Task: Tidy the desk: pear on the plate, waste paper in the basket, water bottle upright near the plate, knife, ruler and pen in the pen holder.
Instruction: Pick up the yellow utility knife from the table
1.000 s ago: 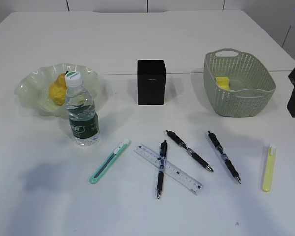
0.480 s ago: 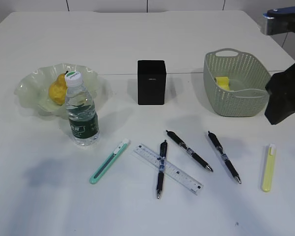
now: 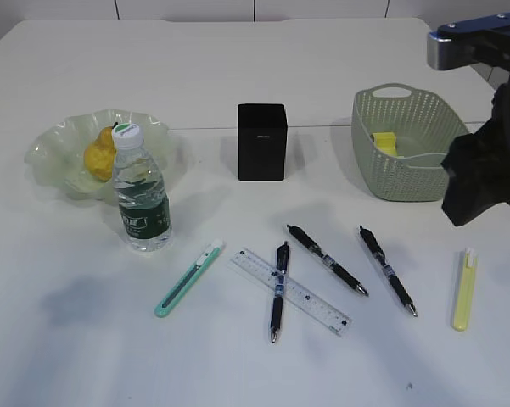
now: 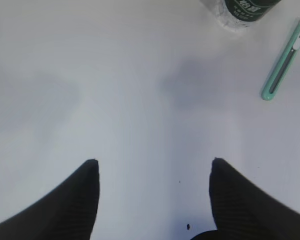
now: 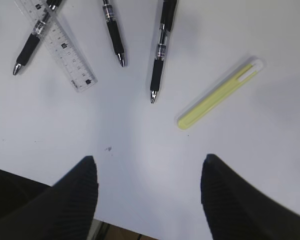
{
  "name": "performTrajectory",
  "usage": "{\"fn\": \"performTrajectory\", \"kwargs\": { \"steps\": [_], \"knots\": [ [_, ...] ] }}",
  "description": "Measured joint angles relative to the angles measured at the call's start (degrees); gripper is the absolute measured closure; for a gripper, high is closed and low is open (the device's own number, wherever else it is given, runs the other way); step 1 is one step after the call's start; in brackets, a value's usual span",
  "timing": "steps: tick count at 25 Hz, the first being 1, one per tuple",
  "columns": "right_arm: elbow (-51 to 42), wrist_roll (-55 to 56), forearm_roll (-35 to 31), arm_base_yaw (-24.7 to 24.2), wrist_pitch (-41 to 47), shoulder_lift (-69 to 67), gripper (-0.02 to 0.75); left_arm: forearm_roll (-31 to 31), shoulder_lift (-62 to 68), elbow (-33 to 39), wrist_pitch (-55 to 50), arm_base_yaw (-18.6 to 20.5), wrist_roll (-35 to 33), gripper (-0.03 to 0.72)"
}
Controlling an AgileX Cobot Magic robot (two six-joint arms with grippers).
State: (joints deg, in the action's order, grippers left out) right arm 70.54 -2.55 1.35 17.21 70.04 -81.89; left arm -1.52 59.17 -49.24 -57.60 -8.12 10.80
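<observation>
Swinging in from the right since a moment ago, the right end effector hangs spread and empty over the bench, right of the pen holder. Left end effector spread, idle.

Looks like a robot lab bench dressed as an office desk: a large plain white tabletop backed by pale panelled walls, with a black-and-blue robot arm at the right edge. Desk stationery lies staged in a row: black click pens, a short transparent plastic ruler, a matte black square pen holder.
</observation>
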Motion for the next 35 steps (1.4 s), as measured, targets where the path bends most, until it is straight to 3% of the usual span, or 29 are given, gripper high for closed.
{"fn": "performTrajectory", "kwargs": {
  "steps": [27, 35],
  "knots": [
    [0.0, 0.0, 0.39, 3.18, -2.92, -5.23, 0.256, -0.1, -4.04, 0.0, -1.34, 0.0, 0.12, 0.209],
    [3.74, 0.0, 0.49, 3.18, -3.08, -8.65, 0.256, -0.1, -4.04, 0.0, -1.34, 0.0, 0.12, 0.209]
  ]
}}
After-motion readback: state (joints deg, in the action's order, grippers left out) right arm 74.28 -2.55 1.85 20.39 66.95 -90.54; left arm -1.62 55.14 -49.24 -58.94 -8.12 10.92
